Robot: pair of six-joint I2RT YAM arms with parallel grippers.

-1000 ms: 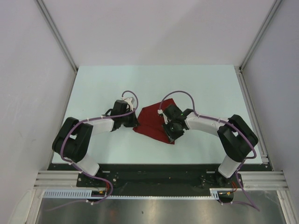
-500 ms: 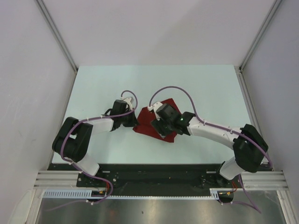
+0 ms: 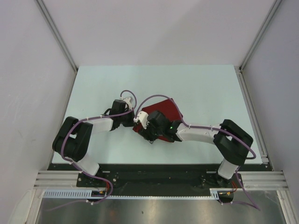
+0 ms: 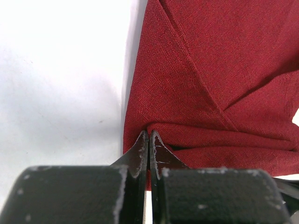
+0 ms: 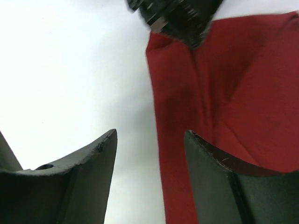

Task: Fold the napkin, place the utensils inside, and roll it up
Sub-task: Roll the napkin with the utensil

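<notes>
The left fingers [image 4: 139,156] are pressed together, pinching the dark red napkin [image 3: 164,110] at its 9 o'clock edge. The napkin lies folded mid tabletop [image 3: 205,84]. The right fingers [image 5: 96,161] hang spread above its 7 o'clock edge, gripping nothing.

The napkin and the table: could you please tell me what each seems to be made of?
The napkin looks like woven cloth, matte dark red: a fine weave shows, and it lies in soft folds and creases. The table looks like a smooth, hard, pale sheet, perhaps laminate or painted board; its flat, even surface leaves the material open.
</notes>
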